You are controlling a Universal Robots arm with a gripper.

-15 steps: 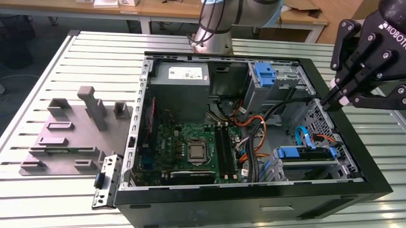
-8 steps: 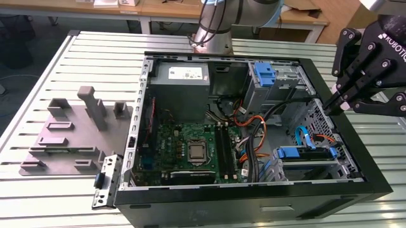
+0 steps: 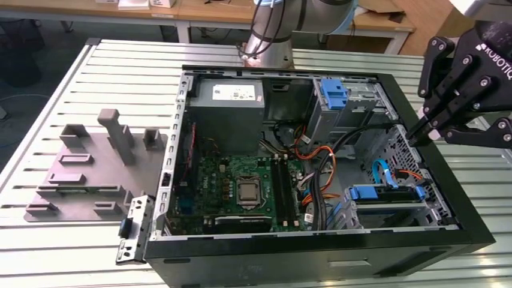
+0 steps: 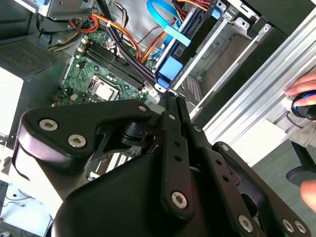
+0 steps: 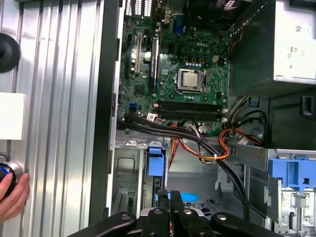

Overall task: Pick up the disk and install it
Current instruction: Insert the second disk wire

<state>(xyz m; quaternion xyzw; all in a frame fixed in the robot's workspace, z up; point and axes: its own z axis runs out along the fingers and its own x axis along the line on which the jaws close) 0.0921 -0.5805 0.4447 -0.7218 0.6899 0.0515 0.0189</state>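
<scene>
Black pincer (image 3: 416,137), fingers (image 5: 176,207) tight together, empty, above an edge of the open computer case (image 3: 320,255)

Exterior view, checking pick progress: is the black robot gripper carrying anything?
No, the black robot gripper hangs shut and empty over the open black computer case, at the exterior view's right.

The motherboard (image 3: 240,186) is finished in green. The gripper (image 3: 414,139) and the case (image 3: 320,264) are coloured black. A drive carrier (image 3: 384,193) is moulded in blue. The power supply (image 3: 232,114) is painted grey and labelled with a white sticker. The table (image 3: 120,66) is ribbed in pale stripes.
</scene>
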